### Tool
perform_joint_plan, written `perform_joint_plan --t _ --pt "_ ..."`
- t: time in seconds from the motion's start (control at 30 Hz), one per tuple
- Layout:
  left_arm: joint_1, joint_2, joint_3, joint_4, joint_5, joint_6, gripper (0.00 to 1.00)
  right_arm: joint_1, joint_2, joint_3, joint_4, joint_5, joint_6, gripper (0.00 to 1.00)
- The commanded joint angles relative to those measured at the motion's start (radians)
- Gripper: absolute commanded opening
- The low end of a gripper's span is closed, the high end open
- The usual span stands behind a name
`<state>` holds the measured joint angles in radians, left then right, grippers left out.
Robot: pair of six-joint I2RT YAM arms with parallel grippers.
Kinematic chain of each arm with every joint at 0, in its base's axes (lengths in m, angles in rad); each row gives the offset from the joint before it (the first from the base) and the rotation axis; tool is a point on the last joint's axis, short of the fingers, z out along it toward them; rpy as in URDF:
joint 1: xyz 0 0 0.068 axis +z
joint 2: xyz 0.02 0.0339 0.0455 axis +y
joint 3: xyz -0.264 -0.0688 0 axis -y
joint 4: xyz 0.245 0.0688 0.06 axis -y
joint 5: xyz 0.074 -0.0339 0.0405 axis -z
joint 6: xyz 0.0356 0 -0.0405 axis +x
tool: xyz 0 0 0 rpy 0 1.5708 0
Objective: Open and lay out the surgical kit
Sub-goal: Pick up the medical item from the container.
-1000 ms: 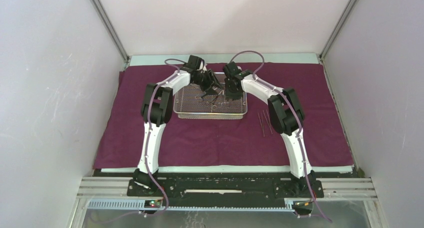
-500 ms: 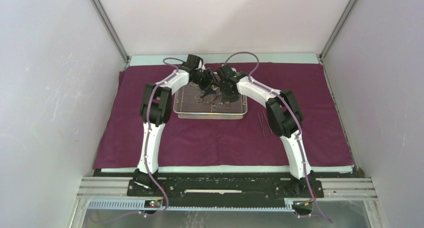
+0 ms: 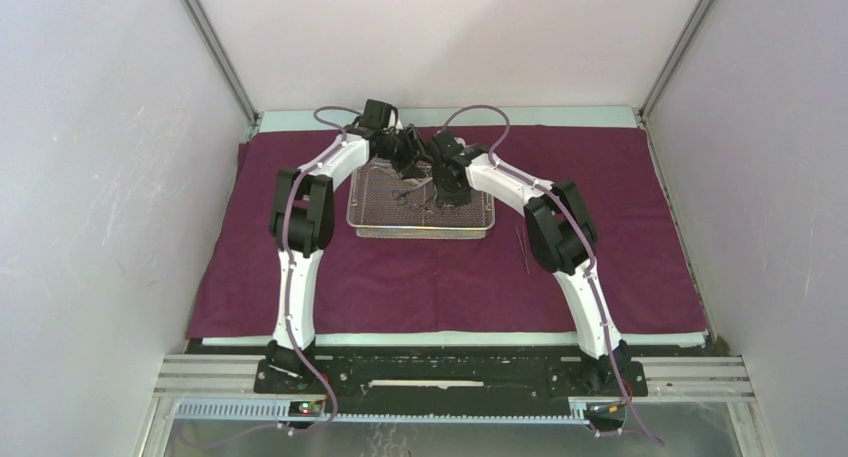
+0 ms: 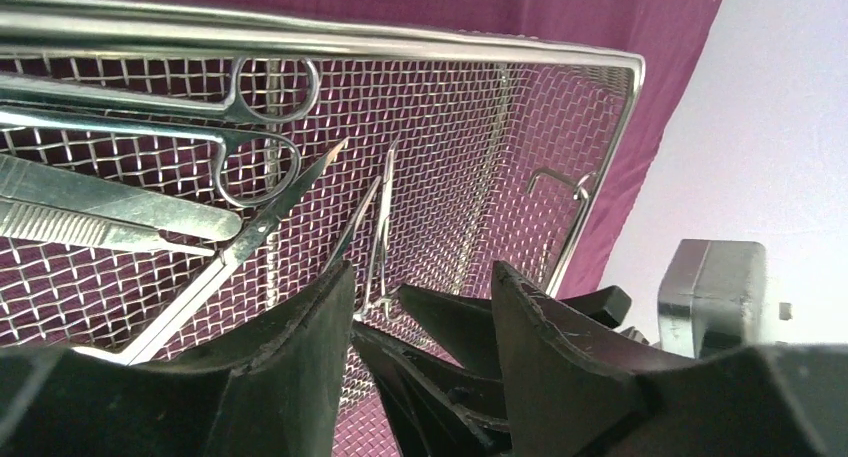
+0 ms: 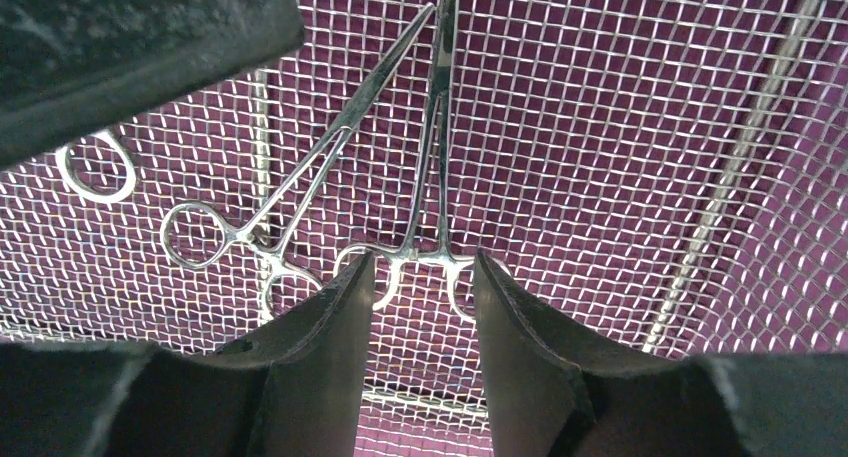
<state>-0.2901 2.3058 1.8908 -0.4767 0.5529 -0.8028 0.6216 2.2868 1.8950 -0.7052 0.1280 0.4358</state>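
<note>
Right pincer first: its jaws have spread noticeably over the last second and now sit roughly half open with nothing in them. They straddle the ring handles of a pair of forceps lying flat on the mesh right underneath. A second ring-handled pair fans out just beside that one, on the side toward the other arm.

The left pincer is about half open too, barely changed, and empty. In its own wrist view the right one's black fingers poke into the gap between its fingers, so they're really close. Can't tell if they actually touch.

Overhead, the left arm has swung outward and a little farther out from its base, and the right one has slid over toward the left. Both now crowd over the wire-mesh tray.

My read: it's lining up for the next instrument. A few thin pieces already lie on the cloth, out past the tray's edge on the right pincer's outer side. Tweezers and more ring-handled pieces wait in the tray, off to the left pincer's side.

Room-wise, the tight spot is the pincers themselves, plus the low tray rim. There's plenty of bare cloth all round the tray, and the enclosure walls are well apart.
</note>
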Motion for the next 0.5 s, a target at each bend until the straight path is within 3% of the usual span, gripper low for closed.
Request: perform_joint_plan --t 0.0,0.23,0.47 --pt "0.007 -0.071 -0.032 0.012 -0.008 0.027 0.58 0.017 0.032 0.022 -0.040 0.060 0.014 0.50" --pt "0.011 -0.065 -0.033 0.013 -0.001 0.021 0.58 0.024 0.061 0.034 -0.071 0.077 0.010 0.47" --pt "0.011 -0.058 -0.025 0.018 0.007 0.012 0.57 0.033 0.057 0.085 -0.105 0.197 -0.045 0.47"
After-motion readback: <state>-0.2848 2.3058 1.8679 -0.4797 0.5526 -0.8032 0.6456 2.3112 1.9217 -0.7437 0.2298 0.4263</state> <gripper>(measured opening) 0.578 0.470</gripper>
